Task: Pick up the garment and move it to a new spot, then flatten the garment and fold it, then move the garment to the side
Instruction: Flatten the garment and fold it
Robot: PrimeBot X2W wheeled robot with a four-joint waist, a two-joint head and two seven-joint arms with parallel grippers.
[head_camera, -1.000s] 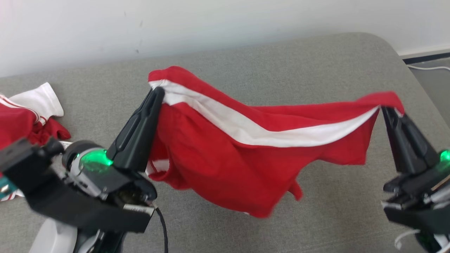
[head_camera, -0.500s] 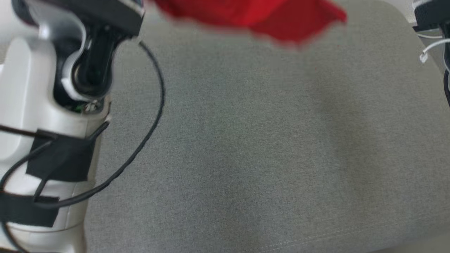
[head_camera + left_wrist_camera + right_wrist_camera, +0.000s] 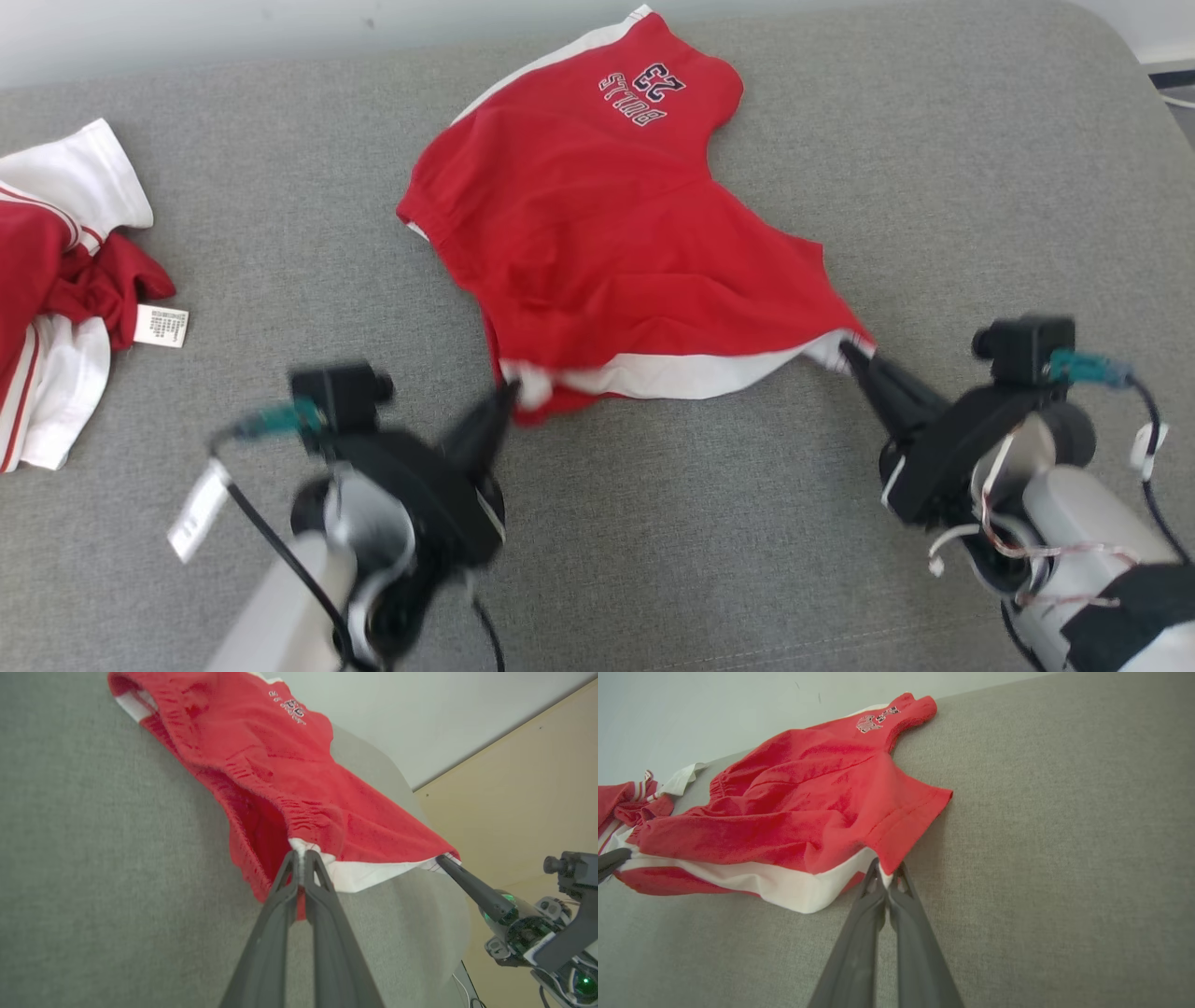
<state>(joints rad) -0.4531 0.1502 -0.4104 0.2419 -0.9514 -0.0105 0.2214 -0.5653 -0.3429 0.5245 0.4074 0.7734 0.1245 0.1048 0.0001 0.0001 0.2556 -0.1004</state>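
The grey fabric surface (image 3: pixel 934 187) carries the red garment (image 3: pixel 607 243) across its middle, printed side up, with its white-trimmed near edge hanging slack. A heap of red-and-white clothes (image 3: pixel 56 280) lies well apart at the left edge. The left end effector (image 3: pixel 509 390) is clamped on the garment's near-left corner, and the right end effector (image 3: pixel 851 353) is clamped on its near-right corner.

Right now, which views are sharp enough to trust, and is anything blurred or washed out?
Head view: both grippers are blurred, the red shorts fairly sharp. Left wrist view: crisp at the pinch, the red oversaturated and blotchy. Right wrist view: sharp, evenly lit, no glare on the grey cushion.
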